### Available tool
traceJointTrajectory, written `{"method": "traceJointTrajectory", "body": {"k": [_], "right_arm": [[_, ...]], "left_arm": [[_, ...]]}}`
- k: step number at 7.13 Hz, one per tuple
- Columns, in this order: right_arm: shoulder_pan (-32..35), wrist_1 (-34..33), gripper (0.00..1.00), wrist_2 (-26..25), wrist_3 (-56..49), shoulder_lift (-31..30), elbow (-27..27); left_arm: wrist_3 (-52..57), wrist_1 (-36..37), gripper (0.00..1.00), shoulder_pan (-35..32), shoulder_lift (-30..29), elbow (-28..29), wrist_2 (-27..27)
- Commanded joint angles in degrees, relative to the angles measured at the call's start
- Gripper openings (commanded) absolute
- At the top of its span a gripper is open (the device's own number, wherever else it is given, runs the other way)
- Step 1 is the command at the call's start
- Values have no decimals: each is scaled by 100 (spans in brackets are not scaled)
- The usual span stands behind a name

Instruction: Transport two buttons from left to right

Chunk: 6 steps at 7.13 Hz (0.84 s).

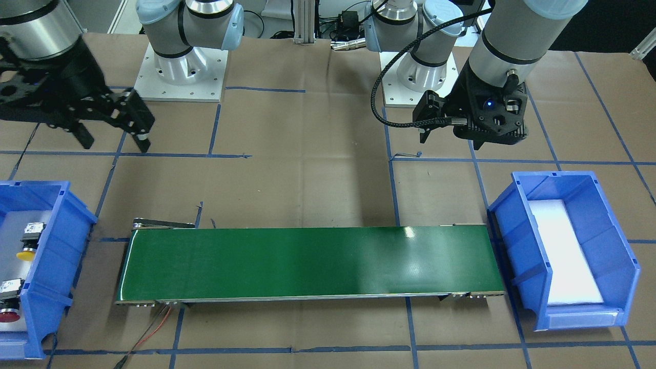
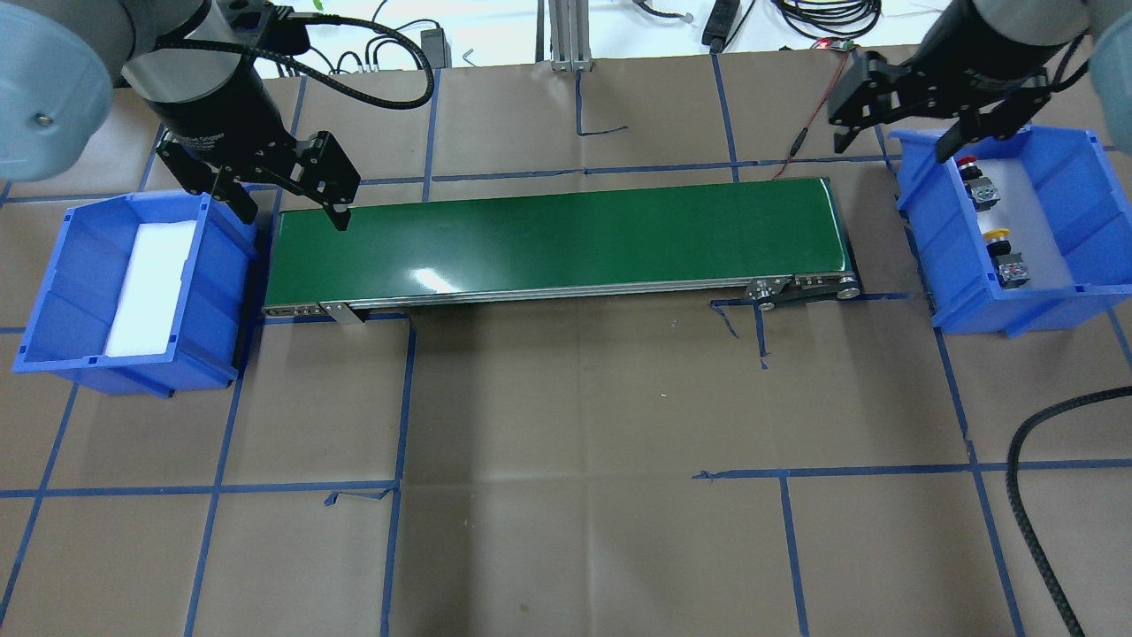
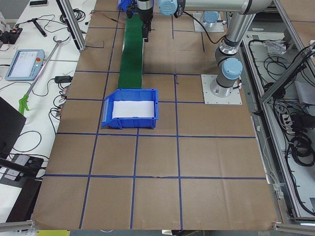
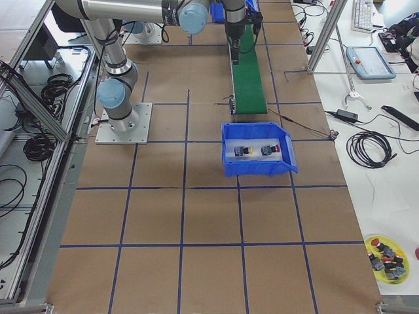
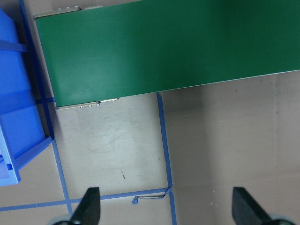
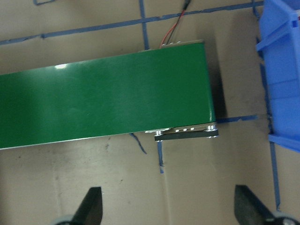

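Note:
Two buttons lie in the blue bin (image 2: pixel 1088 221) on my right. The yellow-capped button (image 2: pixel 999 237) is nearer me, the red-capped button (image 2: pixel 969 165) farther. Both also show in the front-facing view, yellow (image 1: pixel 25 253) and red (image 1: pixel 9 315). My right gripper (image 2: pixel 895 141) is open and empty. It hovers beside that bin's near inner corner, past the green conveyor belt's (image 2: pixel 557 239) right end. My left gripper (image 2: pixel 294 217) is open and empty above the belt's left end, next to an empty blue bin (image 2: pixel 53 292) lined with white foam.
The belt (image 1: pixel 307 264) runs between the two bins. A red and black wire (image 2: pixel 809 115) leads off its far right end. Both arm bases (image 1: pixel 179 77) stand on the robot's side of the table. Brown paper with blue tape lines covers the table.

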Motion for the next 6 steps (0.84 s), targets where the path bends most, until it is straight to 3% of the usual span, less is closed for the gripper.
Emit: {"method": "traceJointTrajectory", "body": {"k": [1,6], "right_arm": [[630,37,100,-21,163,39,24],[586,-7,100,-108,93,-14,270]], "left_arm": [[5,0,100,0,-1,-4,2],[5,0,100,0,-1,13,2]]}}
